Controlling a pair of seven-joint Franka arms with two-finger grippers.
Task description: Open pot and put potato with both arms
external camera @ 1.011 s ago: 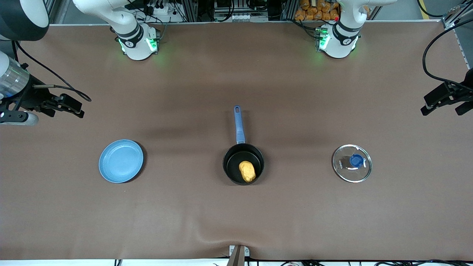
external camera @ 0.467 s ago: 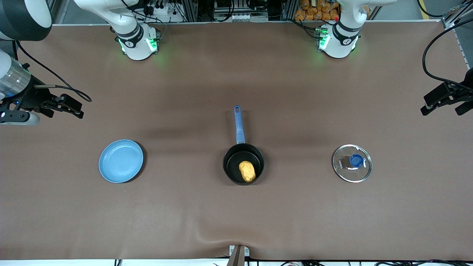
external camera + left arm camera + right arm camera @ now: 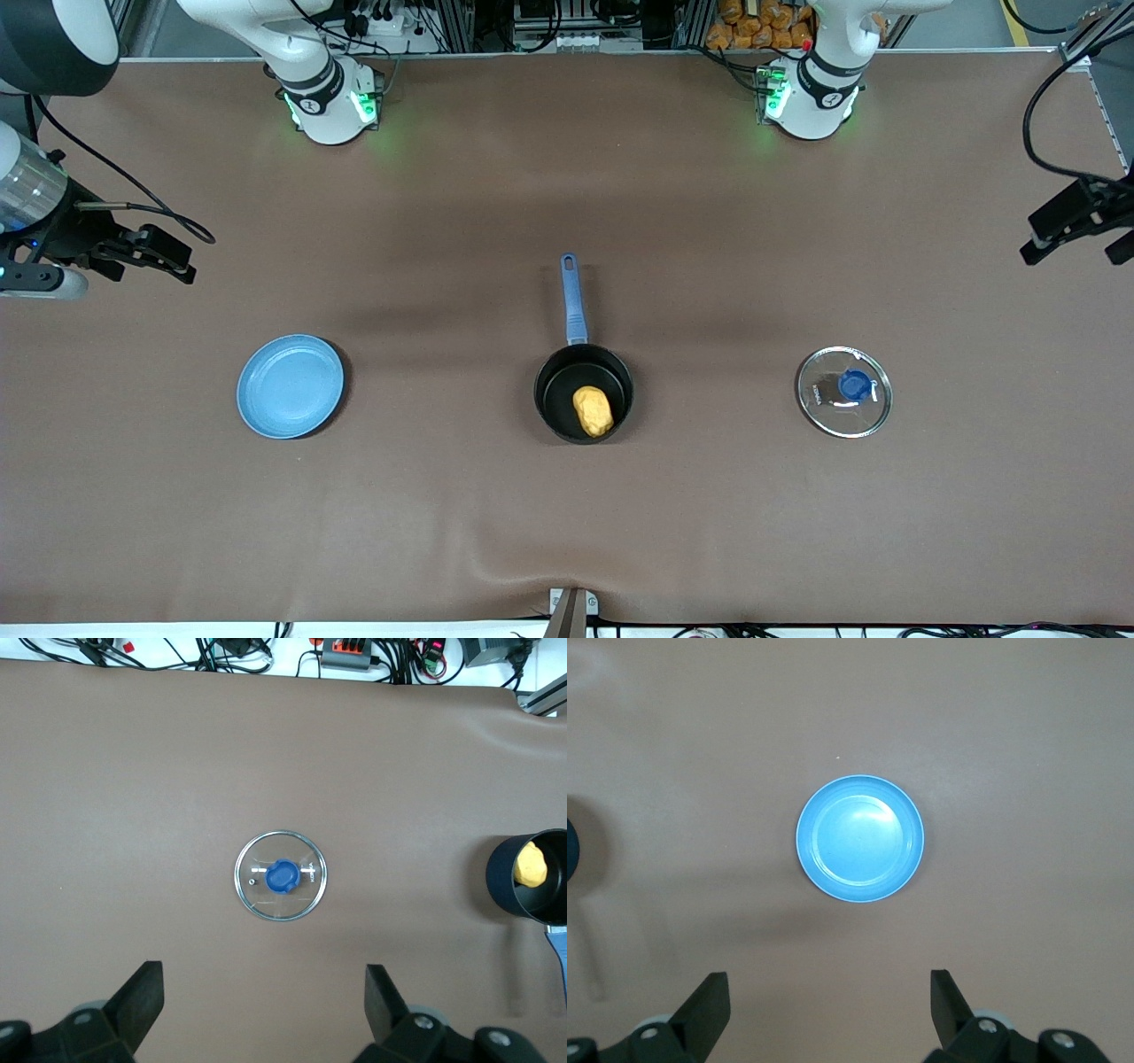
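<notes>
The pot (image 3: 556,395) stands uncovered at the middle of the table, its blue handle (image 3: 574,297) pointing toward the robot bases. In it lies the yellow-orange potato (image 3: 594,411). The glass lid (image 3: 843,392) with its blue knob rests flat on the table toward the left arm's end. High over that end hangs my left gripper (image 3: 1072,255), open and holding nothing. My right gripper (image 3: 188,261) is open and holds nothing over the right arm's end. The left wrist view shows the left gripper (image 3: 264,974), lid (image 3: 281,877), pot (image 3: 505,886) and potato (image 3: 530,866).
A light-blue plate (image 3: 290,385) with nothing on it lies toward the right arm's end, level with the pot. It also appears under the right gripper (image 3: 828,979) as the plate (image 3: 860,838). A brown cloth covers the table, with a small ripple at its near edge.
The left gripper has drifted farther toward the left arm's end of the table. The right gripper has shifted slightly. Pot, potato, lid and plate have not moved.
</notes>
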